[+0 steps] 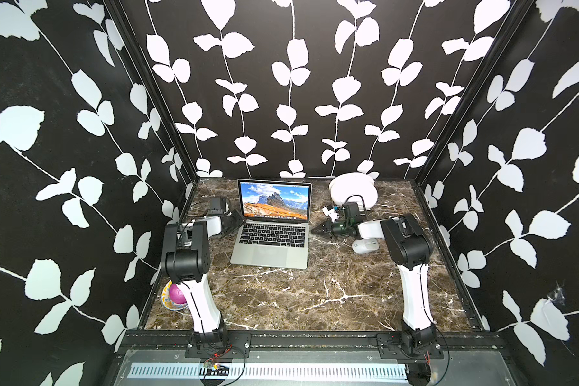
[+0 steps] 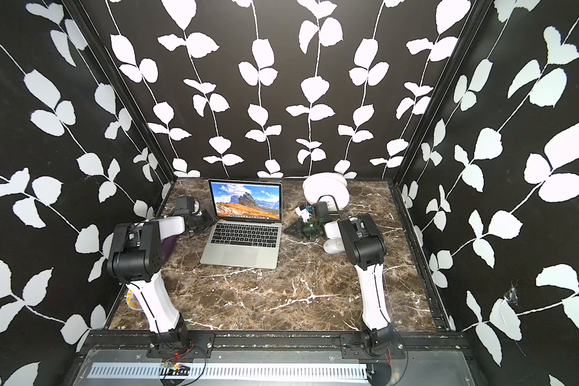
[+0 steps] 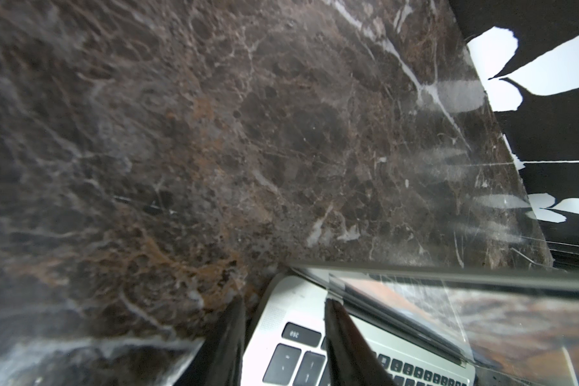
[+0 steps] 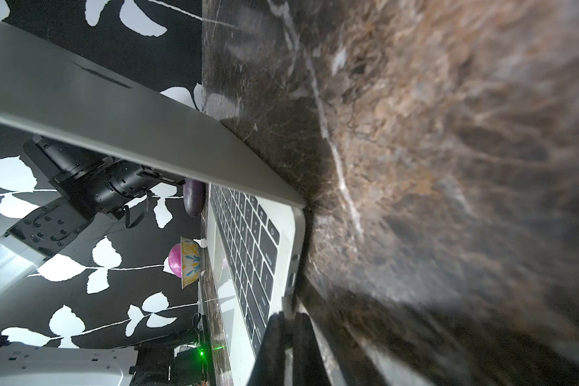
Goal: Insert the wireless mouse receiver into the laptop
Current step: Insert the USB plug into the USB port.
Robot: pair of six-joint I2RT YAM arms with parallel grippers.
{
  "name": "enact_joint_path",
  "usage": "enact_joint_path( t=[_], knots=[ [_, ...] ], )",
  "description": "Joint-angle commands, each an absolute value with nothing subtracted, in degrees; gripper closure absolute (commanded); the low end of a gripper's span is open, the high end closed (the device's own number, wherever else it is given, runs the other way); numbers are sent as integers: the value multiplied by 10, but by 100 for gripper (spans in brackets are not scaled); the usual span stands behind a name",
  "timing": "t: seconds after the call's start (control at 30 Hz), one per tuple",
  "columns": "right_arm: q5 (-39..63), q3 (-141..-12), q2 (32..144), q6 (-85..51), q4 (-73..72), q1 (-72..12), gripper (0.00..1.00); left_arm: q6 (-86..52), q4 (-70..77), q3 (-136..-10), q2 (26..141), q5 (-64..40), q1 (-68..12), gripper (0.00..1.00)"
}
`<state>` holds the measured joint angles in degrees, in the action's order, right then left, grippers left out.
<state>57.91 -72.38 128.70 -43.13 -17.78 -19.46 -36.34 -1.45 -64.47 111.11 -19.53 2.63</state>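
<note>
In both top views my left gripper (image 1: 235, 220) sits at the back left corner of the laptop (image 1: 269, 259). My right gripper (image 1: 316, 230) points its tip at the laptop's right side. It is close, but I cannot tell if it touches. The mouse (image 1: 365, 246) lies on the table (image 1: 315, 294) behind my right fingers, half under my right arm and out of the way. In the left wrist view my left fingers (image 3: 343, 334) are part way apart and hold nothing. One is over the deck by the esc key (image 3: 301, 334), and the other is just off the laptop's edge, on the table side. I think they are there so the laptop cannot slide when its other side gets pushed. In the right wrist view my right fingers (image 4: 273, 344) are shut tight. A small grey bit pokes out from between them, and I think that is the receiver (image 4: 287, 302). It sits just past my fingertips, right beside the laptop's side edge, with a little port (image 4: 293, 277) a bit further along. I hold its back end so the plug end is free to go in. It does not look pushed in yet.
</note>
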Motion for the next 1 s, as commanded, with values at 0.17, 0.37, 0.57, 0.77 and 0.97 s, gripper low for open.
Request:
enact_joint_path(
  t=[0.17, 0.37, 0.57, 0.77, 0.97],
  knots=[
    [558, -719, 1331, -420, -77, -194, 100, -358, -92, -637, 1131, -214, 13, 58],
    [529, -712, 1319, -424, -66, -191, 100, -357, -94, -638, 1131, -214, 13, 58],
    [533, -716, 1325, -426, -68, -195, 100, -357, -95, -638, 1130, -214, 14, 59],
    [548, -713, 1334, -447, -107, -198, 100, -358, -95, -638, 1132, -214, 13, 58],
    [580, -701, 1352, -501, -195, -199, 100, -357, -96, -639, 1134, -213, 13, 58]
  ],
)
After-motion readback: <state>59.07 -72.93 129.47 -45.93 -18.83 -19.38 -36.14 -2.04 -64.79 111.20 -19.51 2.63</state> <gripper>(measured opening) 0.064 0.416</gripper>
